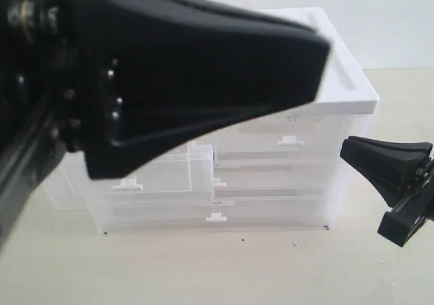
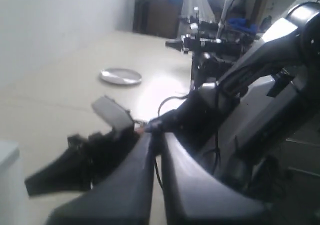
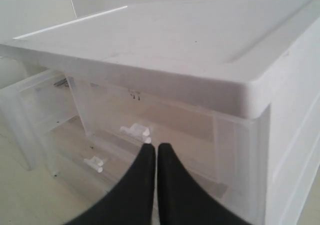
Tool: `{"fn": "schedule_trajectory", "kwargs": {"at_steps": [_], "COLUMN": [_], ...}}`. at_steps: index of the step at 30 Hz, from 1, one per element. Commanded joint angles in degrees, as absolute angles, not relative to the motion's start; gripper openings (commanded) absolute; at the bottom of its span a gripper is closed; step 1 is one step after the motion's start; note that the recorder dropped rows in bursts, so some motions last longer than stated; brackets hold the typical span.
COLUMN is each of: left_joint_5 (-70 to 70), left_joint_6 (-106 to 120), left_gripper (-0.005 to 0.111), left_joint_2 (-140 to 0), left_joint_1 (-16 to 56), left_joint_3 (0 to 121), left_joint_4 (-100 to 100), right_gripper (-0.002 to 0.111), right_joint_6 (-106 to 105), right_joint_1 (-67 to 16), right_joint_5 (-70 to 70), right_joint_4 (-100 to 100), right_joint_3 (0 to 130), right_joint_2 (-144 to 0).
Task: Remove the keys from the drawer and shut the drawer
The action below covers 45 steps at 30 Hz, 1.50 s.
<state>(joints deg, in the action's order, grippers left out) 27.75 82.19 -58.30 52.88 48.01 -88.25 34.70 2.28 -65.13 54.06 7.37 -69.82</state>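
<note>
Drawer (image 1: 139,173) juts open from the left half of the cabinet (image 1: 356,98), keys not clearly visible inside, on the side of the left gripper (image 2: 151,134) and well apart from the right gripper (image 3: 152,149), both with jaws shut and empty.

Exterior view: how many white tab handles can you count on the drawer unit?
4: on the pulled-out left drawer, the upper right drawer, the middle drawer (half hidden) and the bottom drawer. The left arm may hide more.
</note>
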Motion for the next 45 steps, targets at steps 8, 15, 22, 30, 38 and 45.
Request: {"fn": "schedule_trajectory", "kwargs": {"at_steps": [8, 15, 22, 30, 38, 45], "left_joint_5": [54.7, 61.0, 53.0, 45.0, 41.8, 50.1], "left_joint_6": [30.5, 48.0, 66.7, 70.5, 70.9, 74.7], "left_gripper": [0.006, 0.057, 0.053, 0.053, 0.018, 0.004], "left_joint_2": [-59.8, -60.0, -60.0, -61.8, -68.6, -64.2], "left_joint_1": [31.2, 31.2, 31.2, 31.2, 31.2, 31.2], "left_joint_3": [58.5, 56.7, 49.9, 49.1, 47.8, 48.2], "left_joint_4": [-11.3, -12.1, -13.8, -15.4, -15.5, -16.1], "right_gripper": [0.0, 0.0, 0.0, 0.0, 0.0, 0.0], "right_joint_6": [35.0, 34.5, 34.5, 34.4, 34.4, 34.4], "right_joint_1": [2.2, 2.2, 2.2, 2.2, 2.2, 2.2], "right_joint_5": [-65.5, -65.5, -65.5, -65.3, -64.8, -65.2], "right_joint_4": [54.1, 54.1, 54.2, 54.3, 54.3, 54.2], "right_joint_3": [7.6, 7.6, 7.6, 7.6, 7.6, 7.6], "right_joint_2": [-69.8, -69.8, -69.8, -69.8, -69.8, -69.8]}}
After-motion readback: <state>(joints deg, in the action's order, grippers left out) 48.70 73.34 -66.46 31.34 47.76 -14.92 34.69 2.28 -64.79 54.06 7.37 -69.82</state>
